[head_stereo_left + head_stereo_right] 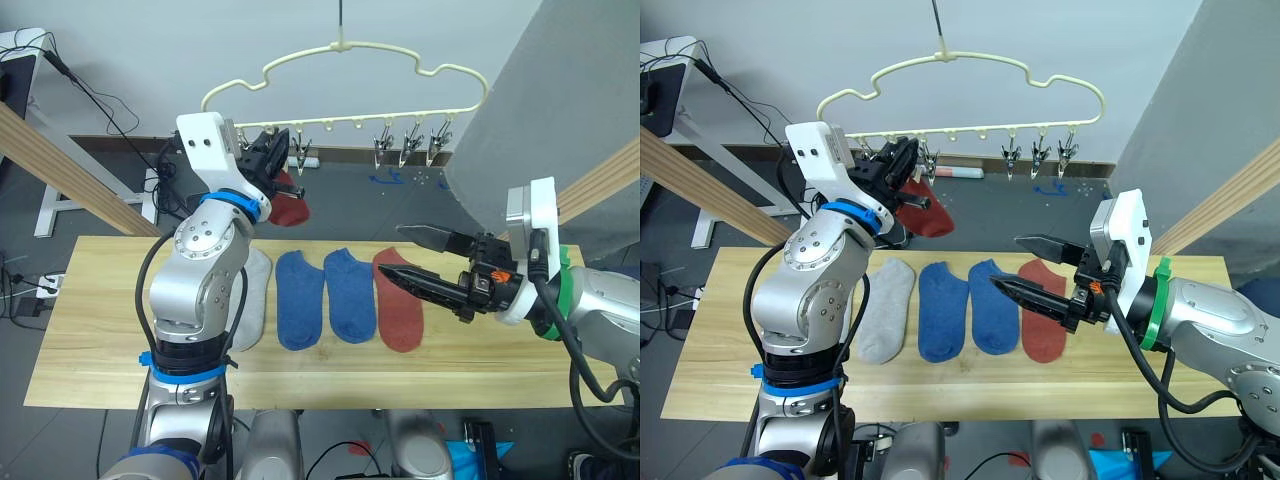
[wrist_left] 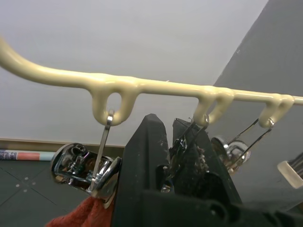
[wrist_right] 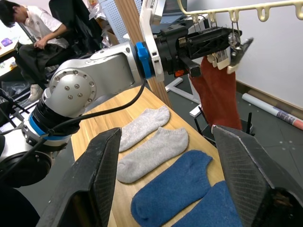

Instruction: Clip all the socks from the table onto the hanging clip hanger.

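Presently, left to right: left gripper (image 1: 908, 158), fingers pinched shut on a metal clip (image 3: 235, 45) of the clip hanger (image 1: 350, 62), one rust red sock (image 1: 923, 212) hanging at the clip beside it. On the surface (image 1: 90, 330): two grey socks (image 3: 150, 139), two blue socks (image 1: 325, 296), second rust red sock (image 1: 397, 297). Right gripper (image 1: 402, 254), fingers spread and empty, above the red sock. Advice: confirm the clip bites the cuff fully before letting go.
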